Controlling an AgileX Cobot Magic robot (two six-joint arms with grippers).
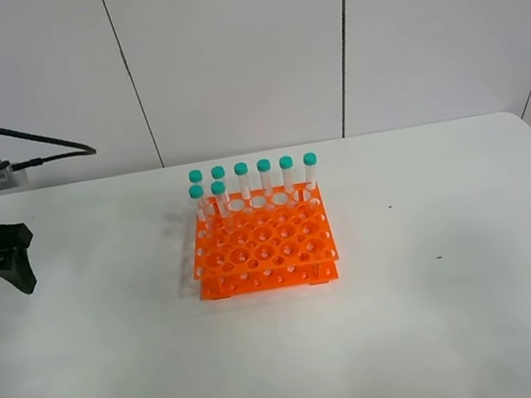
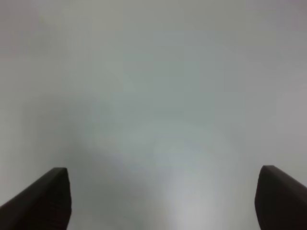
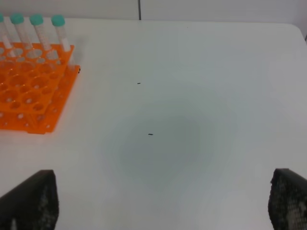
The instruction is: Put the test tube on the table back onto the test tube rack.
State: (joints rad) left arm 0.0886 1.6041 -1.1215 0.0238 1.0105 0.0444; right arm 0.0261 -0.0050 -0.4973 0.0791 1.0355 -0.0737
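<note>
My left gripper (image 2: 163, 201) hangs spread wide over bare white table (image 1: 485, 306), holding nothing. My right gripper (image 3: 163, 206) is likewise spread and empty. The orange test tube rack (image 1: 263, 245) stands well off to my left gripper's right. Eight teal-capped tubes stand upright along its far rows, one test tube (image 1: 221, 198) in the second row. No tube lies on the table in these views.

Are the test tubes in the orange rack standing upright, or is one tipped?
Upright. All eight test tubes stand vertical in the rack, teal caps on top; none leans or lies on the table.
</note>
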